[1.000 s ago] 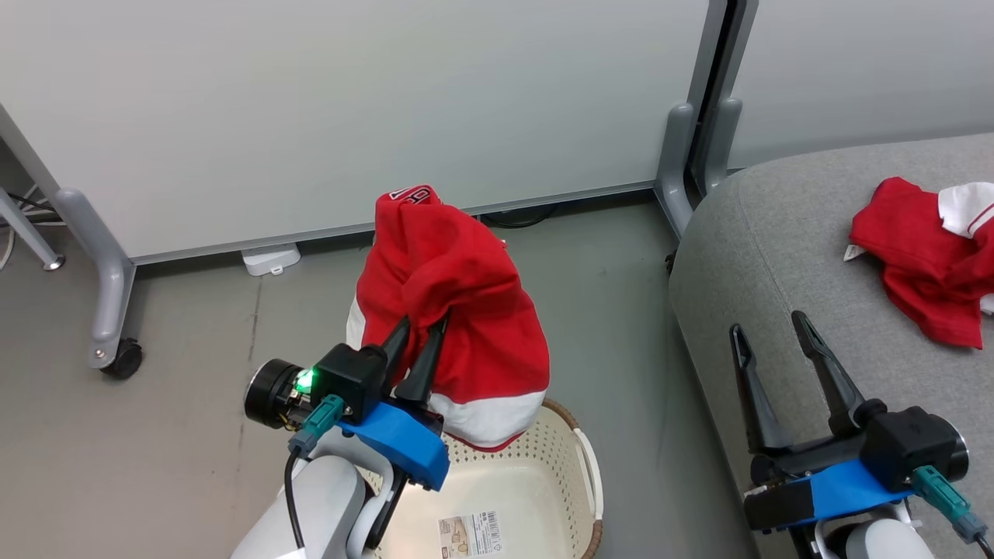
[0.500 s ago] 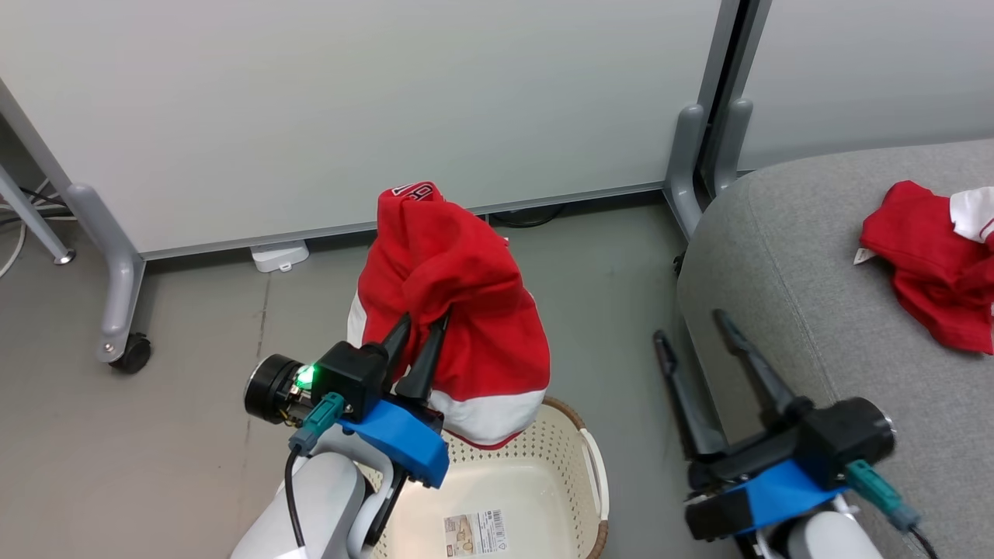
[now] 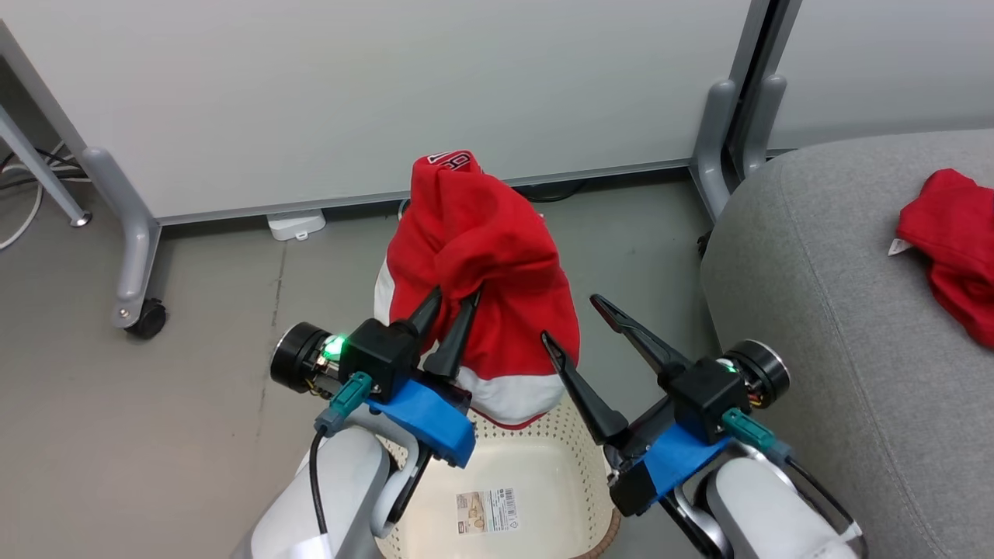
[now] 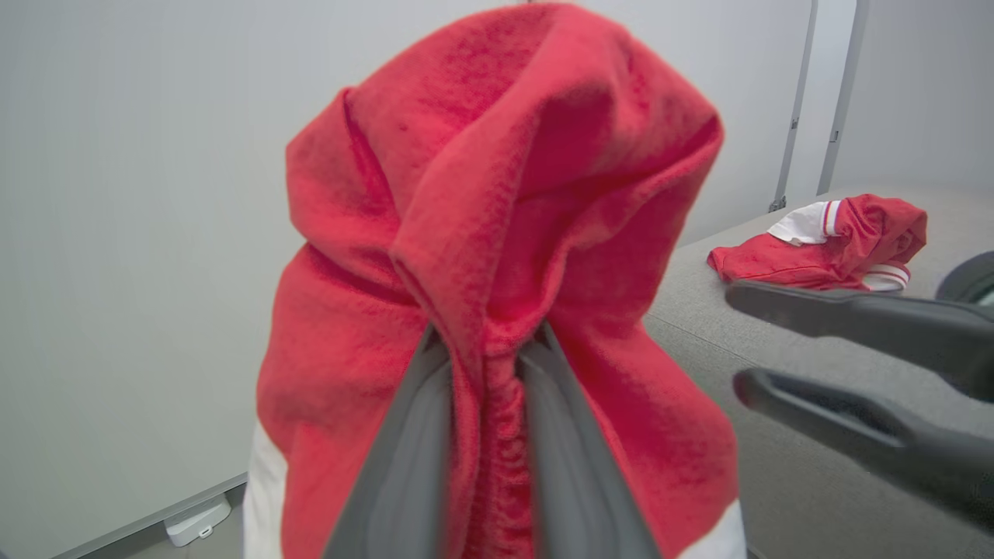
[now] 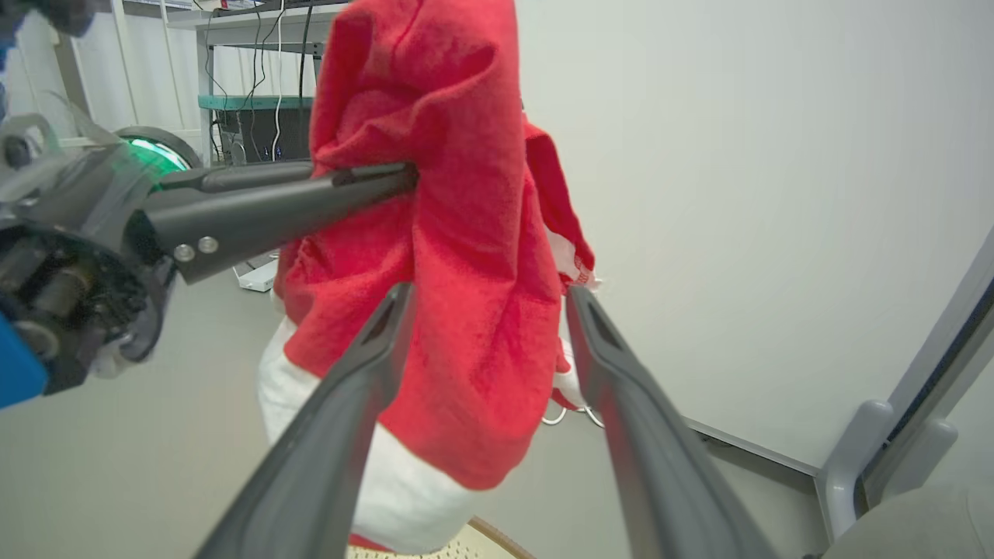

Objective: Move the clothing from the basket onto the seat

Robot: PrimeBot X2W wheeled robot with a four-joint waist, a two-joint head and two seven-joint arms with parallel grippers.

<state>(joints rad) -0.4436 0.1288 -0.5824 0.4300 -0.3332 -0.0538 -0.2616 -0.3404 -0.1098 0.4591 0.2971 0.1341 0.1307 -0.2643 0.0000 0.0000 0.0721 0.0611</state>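
A red garment with a white panel [image 3: 485, 256] hangs in the air above the cream basket [image 3: 578, 442], pinched by my left gripper [image 3: 454, 291], which is shut on its fabric [image 4: 497, 326]. My right gripper [image 3: 571, 318] stands open just right of the hanging cloth, its fingers [image 5: 357, 373] spread on either side of the garment's lower part [image 5: 474, 341] without closing on it. A second red and white garment [image 3: 951, 248] lies on the grey seat [image 3: 815, 295] at the right, also seen in the left wrist view as a garment [image 4: 831, 241] on the cushion. The basket's bottom shows a paper label [image 3: 485, 508].
White partition panels on grey wheeled legs [image 3: 136, 256] stand behind the basket, with another leg [image 3: 718, 147] beside the seat's corner. A small white box [image 3: 295, 223] sits at the panel's foot. Grey floor lies left of the basket.
My right gripper has swung left from over the seat to beside the hanging garment. The camera has shifted, so the scene slid right. The left gripper keeps its hold.
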